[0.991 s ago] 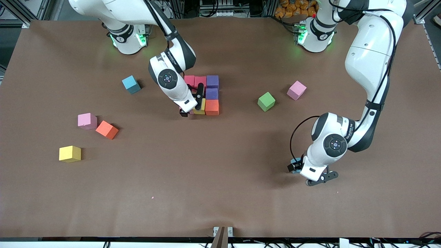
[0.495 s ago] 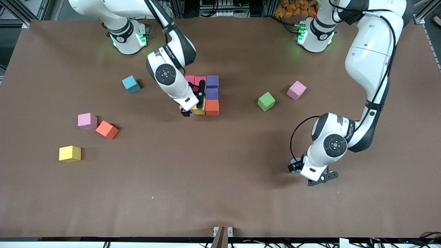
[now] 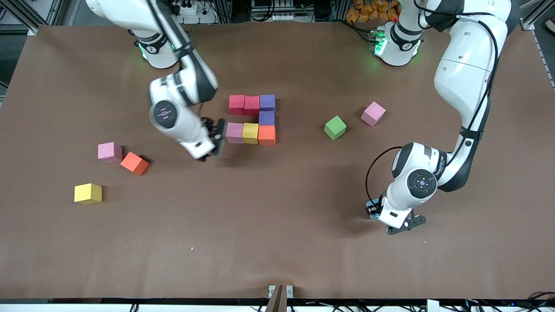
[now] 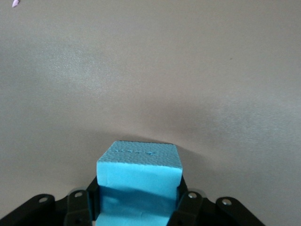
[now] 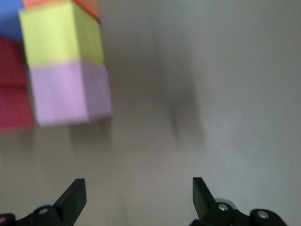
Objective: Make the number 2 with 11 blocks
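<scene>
Several blocks sit together mid-table: two red (image 3: 244,105), two purple (image 3: 267,110), then pink (image 3: 234,132), yellow (image 3: 250,133) and orange (image 3: 266,134) in a row nearer the camera. My right gripper (image 3: 215,143) hangs open and empty just beside the pink block, toward the right arm's end. Its wrist view shows the pink (image 5: 70,94) and yellow (image 5: 61,35) blocks ahead of the open right gripper (image 5: 136,195). My left gripper (image 3: 373,212) is low at the table, shut on a light blue block (image 3: 370,205). The left wrist view shows that block (image 4: 139,165) between the fingers (image 4: 188,207).
Loose blocks lie about: green (image 3: 335,128) and pink (image 3: 373,113) toward the left arm's end; pink (image 3: 109,152), orange (image 3: 134,163) and yellow (image 3: 88,193) toward the right arm's end. Bare brown table (image 3: 277,225) spreads nearer the camera.
The right gripper drew away from the cluster toward its own end, uncovering the pink block beside the yellow one. The left gripper closed on the light blue block.
</scene>
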`<state>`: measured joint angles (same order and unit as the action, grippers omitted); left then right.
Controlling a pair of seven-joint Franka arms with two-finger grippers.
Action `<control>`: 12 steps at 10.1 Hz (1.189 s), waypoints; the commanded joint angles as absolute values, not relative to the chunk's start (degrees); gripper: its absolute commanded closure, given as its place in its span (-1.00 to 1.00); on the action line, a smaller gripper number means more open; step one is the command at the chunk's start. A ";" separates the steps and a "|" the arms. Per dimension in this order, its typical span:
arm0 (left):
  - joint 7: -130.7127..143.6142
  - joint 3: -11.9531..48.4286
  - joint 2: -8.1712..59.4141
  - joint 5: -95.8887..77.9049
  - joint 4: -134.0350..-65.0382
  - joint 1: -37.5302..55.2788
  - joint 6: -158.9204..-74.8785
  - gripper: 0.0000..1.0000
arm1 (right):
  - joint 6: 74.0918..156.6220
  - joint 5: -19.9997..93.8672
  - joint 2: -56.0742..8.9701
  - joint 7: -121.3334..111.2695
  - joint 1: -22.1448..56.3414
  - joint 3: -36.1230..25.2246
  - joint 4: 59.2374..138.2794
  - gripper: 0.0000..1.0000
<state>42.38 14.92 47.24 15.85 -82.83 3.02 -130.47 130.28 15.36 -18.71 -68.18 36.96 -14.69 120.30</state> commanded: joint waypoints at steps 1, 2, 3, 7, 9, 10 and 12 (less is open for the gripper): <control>47.53 15.12 44.14 16.52 -82.79 6.49 -129.99 0.81 | 130.52 15.12 -17.84 -74.51 34.04 -16.43 120.51 -1.00; 50.51 15.20 43.51 16.44 -82.44 8.85 -128.60 0.81 | 130.52 12.51 -17.67 -75.49 31.14 -16.35 120.15 -1.00; 53.93 15.21 43.51 16.44 -81.75 11.92 -126.93 0.81 | 130.08 10.13 -17.67 -76.02 28.68 -16.35 120.32 -1.00; 61.43 15.11 43.94 16.44 -79.11 22.74 -126.91 0.76 | 135.43 1.06 -17.93 -77.96 19.53 -16.26 120.85 -1.00; 61.52 15.21 44.56 16.17 -78.22 27.66 -126.91 0.76 | 133.96 1.14 -17.23 -77.70 16.45 -16.26 121.02 -1.00; 61.70 15.12 44.65 15.39 -78.14 30.03 -127.00 0.76 | 132.38 1.14 -17.57 -76.56 15.13 -16.26 121.03 -1.00; 64.15 14.68 45.61 15.38 -76.30 35.13 -127.44 0.76 | 132.36 1.40 -18.02 -74.97 12.84 -16.08 122.77 -1.00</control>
<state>62.66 15.77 44.30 15.75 -79.13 31.62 -128.07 132.46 2.23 -18.68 -76.60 14.74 -16.97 120.89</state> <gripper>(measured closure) 0.445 0.000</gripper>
